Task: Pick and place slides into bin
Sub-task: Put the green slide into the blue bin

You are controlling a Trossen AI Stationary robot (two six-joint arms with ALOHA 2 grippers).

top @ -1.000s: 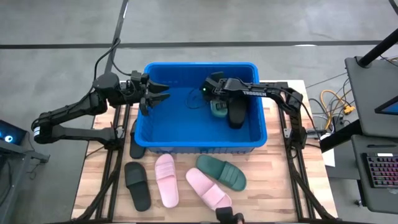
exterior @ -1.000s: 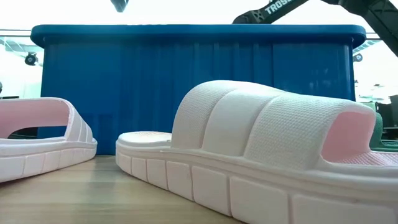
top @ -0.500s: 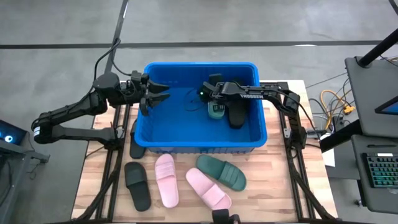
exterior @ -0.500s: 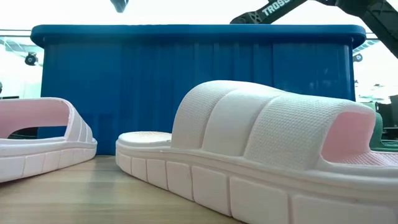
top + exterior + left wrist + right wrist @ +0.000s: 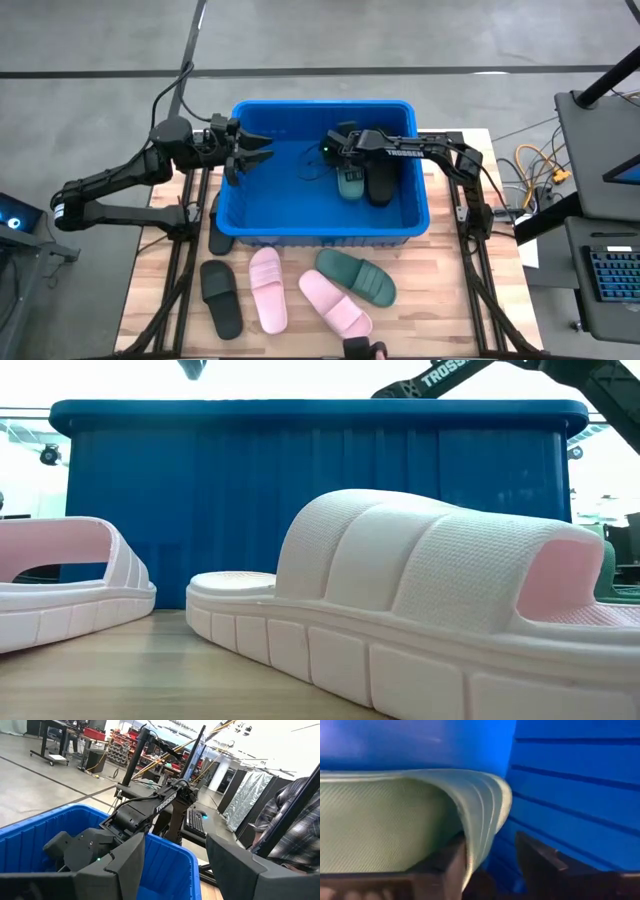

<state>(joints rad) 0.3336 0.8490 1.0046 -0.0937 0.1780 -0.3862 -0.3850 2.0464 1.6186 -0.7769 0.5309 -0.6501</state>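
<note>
The blue bin [image 5: 322, 236] is seen from above at the far middle of the wooden bench [image 5: 440, 300]. The right end effector [image 5: 343, 160] is reached down inside the bin, and a dark green slide [image 5: 351, 180] is seen at its tip, beside a black slide [image 5: 380, 182] lying on the bin floor nearer the right wall. In the right wrist view the green slide [image 5: 395, 820] fills the left part of the frame, its edge lying between the two dark fingers [image 5: 537, 860] against the bin's ribbed blue wall [image 5: 570, 795]; the fingers are parted with the slide's edge between them, but whether it is gripped cannot be told.

The left end effector [image 5: 250, 152] is held over the bin's left rim with its fingers spread apart and nothing between them; in the left wrist view the right arm [image 5: 150, 812] is seen across the bin [image 5: 30, 835], with a person's plaid sleeve [image 5: 292, 820] in the room behind.

On the bench in front of the bin, four slides are laid in a row: a black slide [image 5: 221, 298] at the left, two light pink slides [image 5: 267, 289] [image 5: 336, 304] in the middle, and a dark green slide [image 5: 358, 276] at the right. Another dark slide [image 5: 217, 232] is partly hidden against the bin's left front corner. In the low view the pink slides [image 5: 400, 610] [image 5: 70, 585] are seen close up before the bin's front wall [image 5: 300, 490].
</note>
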